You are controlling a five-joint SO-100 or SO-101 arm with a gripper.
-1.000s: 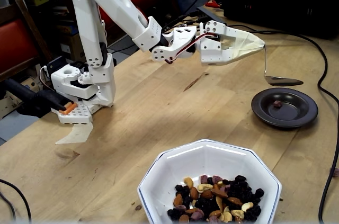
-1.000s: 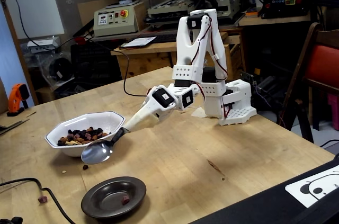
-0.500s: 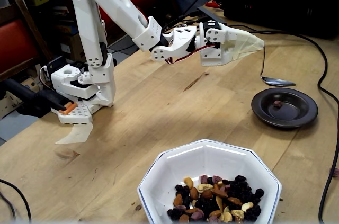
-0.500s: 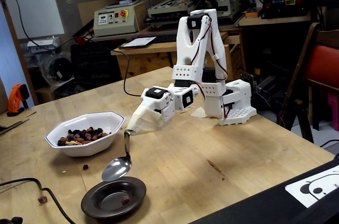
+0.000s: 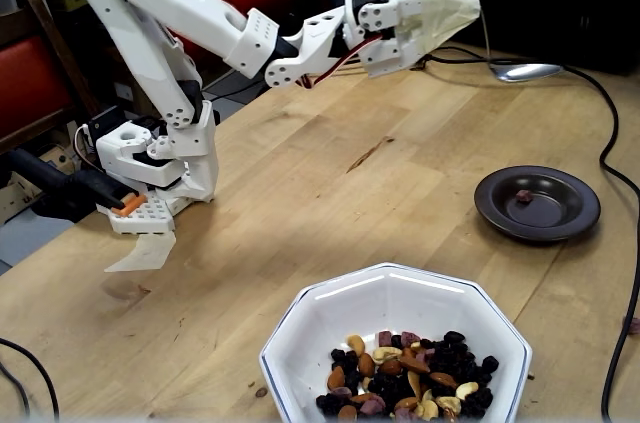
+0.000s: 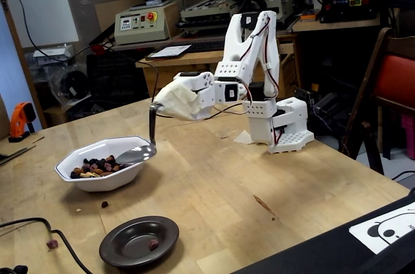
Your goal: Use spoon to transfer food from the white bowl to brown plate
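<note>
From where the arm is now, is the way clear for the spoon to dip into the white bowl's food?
Probably yes: the spoon hangs raised near the white bowl, with nothing between it and the food.

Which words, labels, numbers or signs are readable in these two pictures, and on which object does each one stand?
No text can be read in either fixed view.
Control box with red button, in the background: its panel markings are too small to read.
Printed sheet at the lower right corner: a black-and-white panda-like drawing only, no words legible.
White bowl, brown plate, spoon, arm: no markings visible.
</note>
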